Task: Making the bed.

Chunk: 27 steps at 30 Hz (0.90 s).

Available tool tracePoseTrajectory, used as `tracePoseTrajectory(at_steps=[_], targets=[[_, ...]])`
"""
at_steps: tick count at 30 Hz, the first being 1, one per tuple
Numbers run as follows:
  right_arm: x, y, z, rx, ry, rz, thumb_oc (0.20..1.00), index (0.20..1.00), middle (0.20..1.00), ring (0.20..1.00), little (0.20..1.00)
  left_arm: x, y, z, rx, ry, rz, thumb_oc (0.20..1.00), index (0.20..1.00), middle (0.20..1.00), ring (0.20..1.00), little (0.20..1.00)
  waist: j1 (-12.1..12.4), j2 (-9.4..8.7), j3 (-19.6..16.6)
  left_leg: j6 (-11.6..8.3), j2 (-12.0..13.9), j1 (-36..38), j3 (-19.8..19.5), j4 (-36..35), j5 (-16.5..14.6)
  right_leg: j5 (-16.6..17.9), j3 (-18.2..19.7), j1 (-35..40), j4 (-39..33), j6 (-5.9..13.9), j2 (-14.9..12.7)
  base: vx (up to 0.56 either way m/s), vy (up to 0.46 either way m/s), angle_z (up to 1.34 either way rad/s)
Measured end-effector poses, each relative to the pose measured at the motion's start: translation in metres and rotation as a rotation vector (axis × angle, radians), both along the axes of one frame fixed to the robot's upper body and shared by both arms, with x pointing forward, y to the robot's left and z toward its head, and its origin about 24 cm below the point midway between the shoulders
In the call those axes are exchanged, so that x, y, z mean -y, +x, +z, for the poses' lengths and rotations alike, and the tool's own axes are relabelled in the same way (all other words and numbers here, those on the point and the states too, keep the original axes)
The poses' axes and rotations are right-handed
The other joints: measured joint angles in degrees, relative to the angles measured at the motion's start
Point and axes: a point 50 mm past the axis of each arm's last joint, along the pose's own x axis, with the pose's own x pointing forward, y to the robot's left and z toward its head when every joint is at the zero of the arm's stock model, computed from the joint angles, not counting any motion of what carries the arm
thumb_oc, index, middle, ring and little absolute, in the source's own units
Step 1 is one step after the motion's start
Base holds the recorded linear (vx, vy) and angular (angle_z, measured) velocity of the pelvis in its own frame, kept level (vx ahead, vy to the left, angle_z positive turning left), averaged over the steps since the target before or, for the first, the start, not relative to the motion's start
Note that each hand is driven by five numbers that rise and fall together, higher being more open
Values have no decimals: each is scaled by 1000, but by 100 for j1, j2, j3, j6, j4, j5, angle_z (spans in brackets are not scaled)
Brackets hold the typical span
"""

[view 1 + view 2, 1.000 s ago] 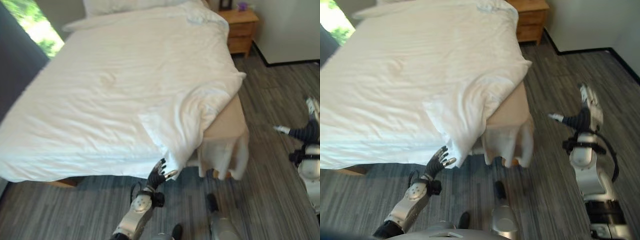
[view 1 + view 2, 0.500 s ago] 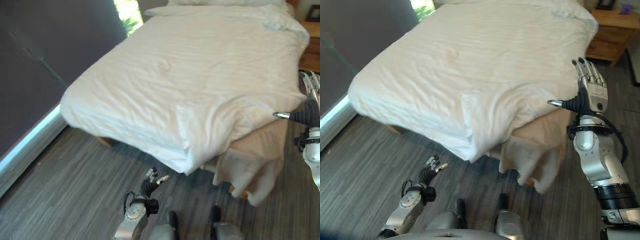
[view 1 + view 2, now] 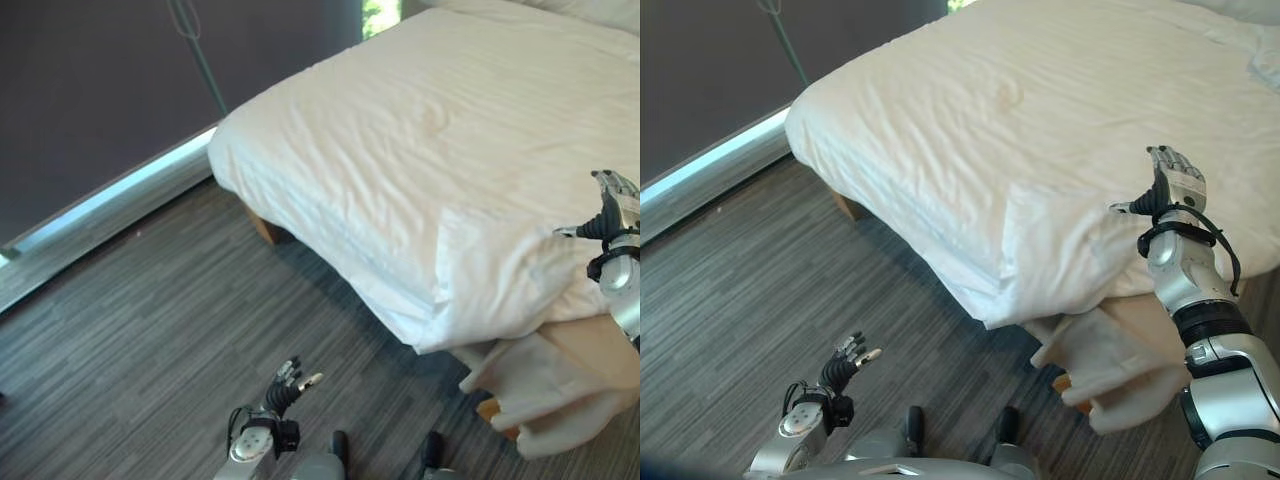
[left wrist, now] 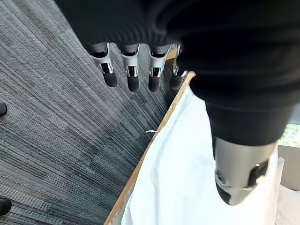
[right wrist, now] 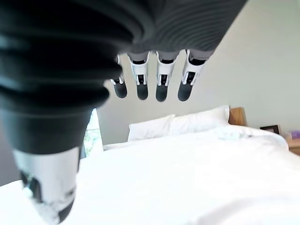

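Right hand (image 3: 1173,188) hovers over the white duvet (image 3: 470,150) at the bed's near corner, fingers straight, holding nothing. Left hand (image 3: 284,381) hangs low above the grey floor (image 3: 130,330), fingers relaxed, empty. Duvet covers the bed; 2 pillows (image 5: 178,125) at the head.

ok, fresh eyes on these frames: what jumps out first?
The big bed with its white duvet takes up the upper right. At its near corner the duvet stops short, so a beige sheet hangs in a bunch toward the floor. The right hand hovers open over that corner, and the left hand hangs open low over the grey floor.
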Motion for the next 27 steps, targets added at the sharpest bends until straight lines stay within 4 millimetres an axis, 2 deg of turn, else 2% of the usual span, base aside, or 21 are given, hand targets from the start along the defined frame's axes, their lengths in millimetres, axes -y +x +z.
tracePoseTrajectory(at_steps=[2, 3, 5, 8, 9, 10, 11, 14, 20, 23, 26, 27], targets=[[6, 2, -1, -21, 17, -41, 1000, 1000, 1000, 1000, 1000, 0, 2, 1, 7, 3, -6, 1000, 1000, 1000, 1000, 1000, 1, -45, -2, 28, -39, -267, -89, 10, 34, 19, -57, -242, -1, 8, -35, -93, 74, 14], [10, 5, 4, -10, 30, -72, 1000, 1000, 1000, 1000, 1000, 0, 6, 3, 20, 6, -16, 1000, 1000, 1000, 1000, 1000, -19, -61, 16, 43, -58, -490, -98, 2, 125, 118, -68, -463, 9, 9, -51, -131, 121, 11], [10, 11, 16, 19, 43, -80, 1000, 1000, 1000, 1000, 1000, 2, 9, 4, 26, 19, -49, 1000, 1000, 1000, 1000, 1000, -21, -67, 35, 78, -104, -851, -94, 8, 203, 224, -40, -837, 19, 5, -62, -99, 112, 1], [8, 14, 17, 27, 40, -75, 1000, 1000, 1000, 1000, 1000, 4, 15, 5, 40, 27, -72, 1000, 1000, 1000, 1000, 1000, 26, -70, 87, 97, -127, -1117, -60, 11, 232, 289, 14, -1120, 7, 10, -87, -39, 80, -5], [9, 14, 17, 30, 43, -83, 758, 758, 758, 758, 758, 8, 20, 6, 56, 29, -94, 1000, 1000, 1000, 1000, 1000, 30, -79, 136, 102, -150, -1208, -60, 21, 244, 316, 34, -1215, 12, 15, -116, -58, 134, -5], [9, 15, 18, 31, 41, -86, 341, 341, 341, 341, 341, 10, 23, 7, 60, 34, -106, 1000, 1000, 1000, 1000, 1000, 37, -71, 174, 117, -161, -1308, -45, 27, 258, 320, 45, -1316, 8, 23, -128, -36, 85, -7], [8, 17, 21, 46, 64, -79, 200, 200, 200, 200, 200, 16, 30, 10, 78, 29, -130, 1000, 1000, 1000, 1000, 1000, 35, -72, 291, 123, -192, -1407, -5, 22, 299, 383, 89, -1433, 21, 26, -136, -25, 89, -10], [6, 18, 16, 39, 87, -78, 200, 200, 200, 200, 200, 24, 42, 17, 115, 20, -167, 1000, 1000, 1000, 1000, 1000, 14, -59, 497, 139, -235, -1424, 49, 3, 318, 438, 143, -1493, 22, 26, -169, -7, 89, -8], [3, 14, 13, 77, 134, -66, 200, 200, 200, 200, 200, 32, 54, 24, 151, 22, -211, 1000, 1000, 1000, 1000, 1000, -73, -38, 537, 156, -283, -1402, 70, -66, 330, 435, 156, -1512, 22, 34, -220, 6, 76, -1], [-2, 4, 8, 124, 163, -25, 200, 200, 200, 200, 200, 33, 60, 28, 170, 34, -221, 1000, 1000, 1000, 1000, 1000, -181, -52, 552, 156, -301, -1389, 74, -67, 330, 435, 173, -1503, 24, 34, -227, -24, 37, 0], [-13, -14, -10, 145, 194, 37, 200, 200, 200, 200, 200, 32, 64, 30, 178, 41, -223, 1000, 1000, 1000, 1000, 1000, -427, -130, 649, 179, -346, -1180, 133, -72, 303, 441, 215, -1336, 30, 40, -220, -92, 31, -15], [-24, -32, -21, 188, 259, 73, 200, 200, 200, 200, 200, 28, 67, 34, 194, 43, -202, 1000, 1000, 1000, 1000, 1000, -450, -231, 717, 204, -285, -1032, 321, -75, 282, 514, 333, -1296, 81, 87, -185, -119, 8, -72]])
